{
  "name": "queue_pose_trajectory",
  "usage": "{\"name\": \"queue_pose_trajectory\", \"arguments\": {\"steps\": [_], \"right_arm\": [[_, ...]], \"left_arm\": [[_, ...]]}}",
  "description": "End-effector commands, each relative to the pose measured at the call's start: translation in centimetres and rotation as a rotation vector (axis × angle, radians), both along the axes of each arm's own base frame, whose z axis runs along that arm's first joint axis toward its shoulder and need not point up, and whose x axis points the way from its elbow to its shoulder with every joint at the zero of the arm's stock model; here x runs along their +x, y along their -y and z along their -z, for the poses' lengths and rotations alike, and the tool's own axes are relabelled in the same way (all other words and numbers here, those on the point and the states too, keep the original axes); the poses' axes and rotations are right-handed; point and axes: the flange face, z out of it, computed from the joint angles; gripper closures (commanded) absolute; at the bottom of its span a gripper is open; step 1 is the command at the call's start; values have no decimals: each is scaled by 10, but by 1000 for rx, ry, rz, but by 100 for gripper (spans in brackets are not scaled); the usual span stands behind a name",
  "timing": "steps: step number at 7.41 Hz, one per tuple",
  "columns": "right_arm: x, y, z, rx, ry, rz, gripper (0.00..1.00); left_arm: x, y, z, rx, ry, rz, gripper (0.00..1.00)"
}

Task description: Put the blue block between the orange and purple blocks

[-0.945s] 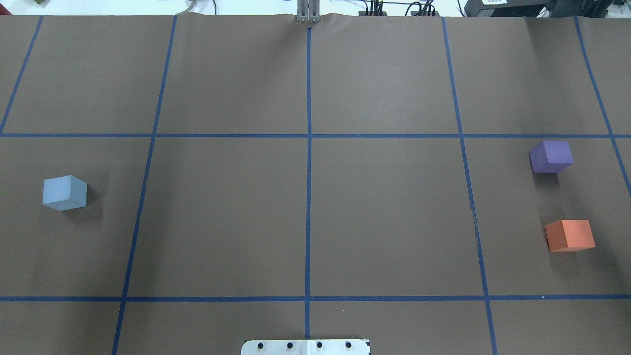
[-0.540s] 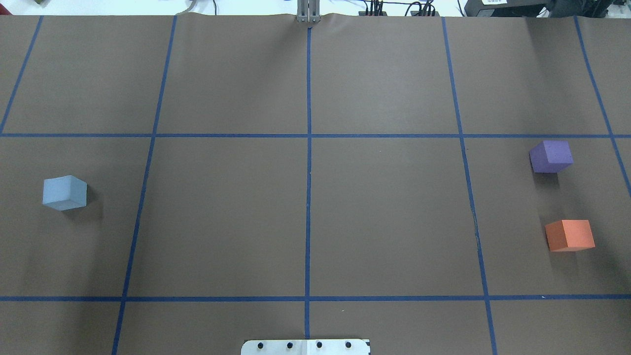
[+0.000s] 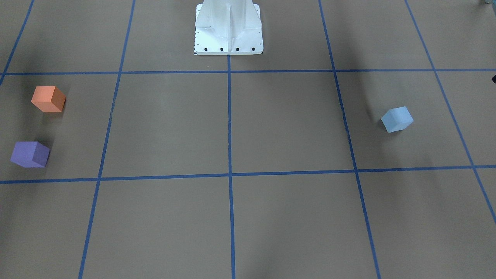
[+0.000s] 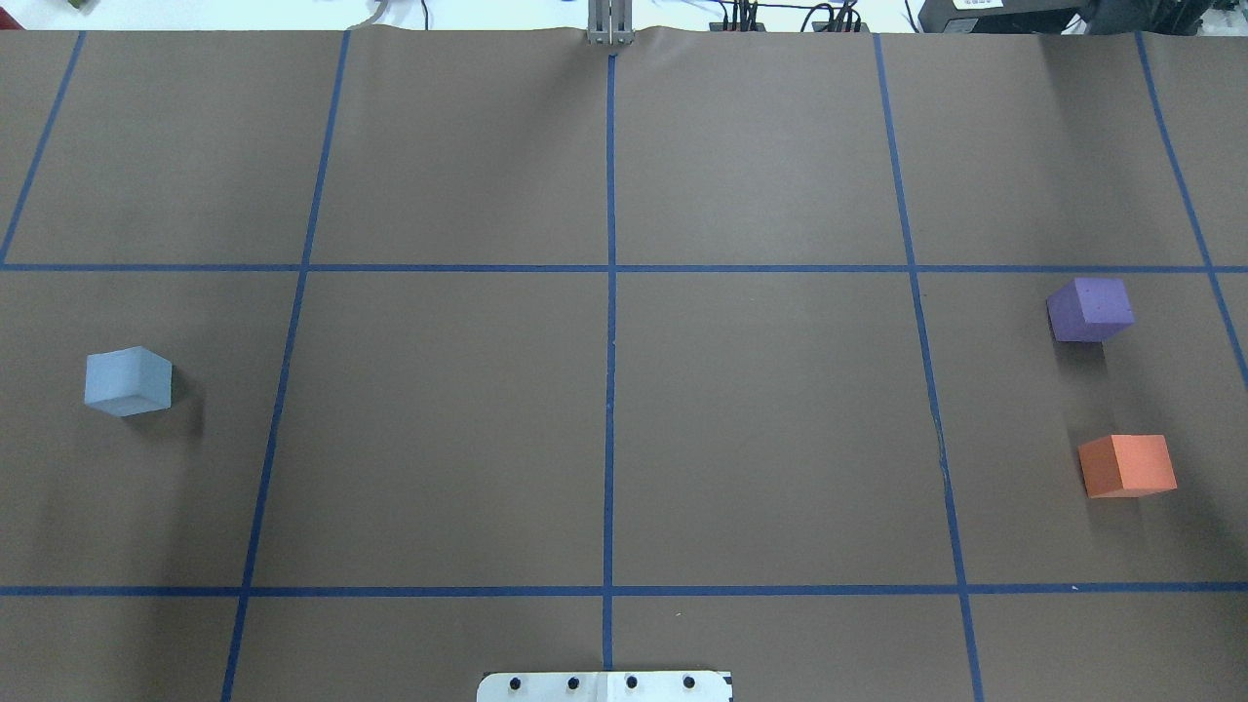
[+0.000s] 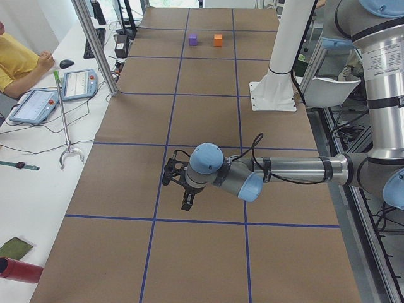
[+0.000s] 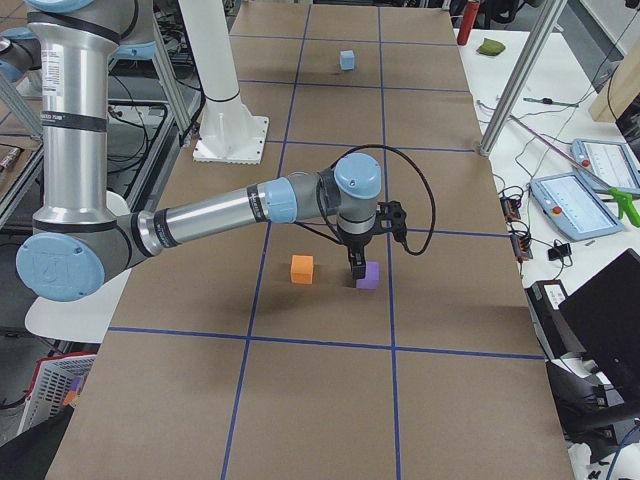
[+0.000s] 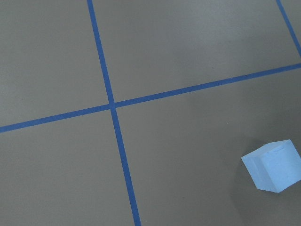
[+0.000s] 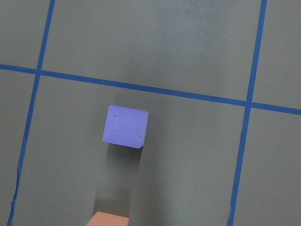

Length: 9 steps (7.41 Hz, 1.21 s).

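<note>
Blue block at the robot's left end of the table, the slot for it at the right end, nothing picked up yet.

Nearest the work is the left gripper, hanging above the brown table. Its wrist camera shows the blue block low in the right corner of its view rather than centred, so the jaws likely need to shift that way before coming down. The block is a cube (no long axis to favour) and sits skewed to the tape lines, which probably calls for a wrist turn to meet flat faces. Well apart, at the far end, the right gripper hovers by the purple block. The orange block lies nearer the base, with bare table between the two. The left arm is plainly the closer one. Whether either pair of jaws is parted cannot be told.
</note>
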Motion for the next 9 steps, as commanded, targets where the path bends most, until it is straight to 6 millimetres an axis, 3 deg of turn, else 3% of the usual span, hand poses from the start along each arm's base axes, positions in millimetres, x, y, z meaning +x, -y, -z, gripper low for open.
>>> {"name": "queue_pose_trajectory", "arguments": {"steps": [1, 3, 7, 8, 9], "right_arm": [[0, 2, -22, -52, -4, -5, 0], [6, -1, -27, -63, -6, -16, 0], [10, -20, -54, -118, -15, -22, 0], [11, -18, -65, -141, -15, -23, 0], [11, -18, -60, -132, -13, -26, 0]], "left_arm": [[22, 15, 10, -81, -23, 32, 0], [60, 28, 19, -159, -17, 48, 0], [190, 35, 49, -311, 5, 24, 0], [211, 36, 52, -292, 33, 15, 0], [229, 39, 56, -306, 35, 16, 0]]}}
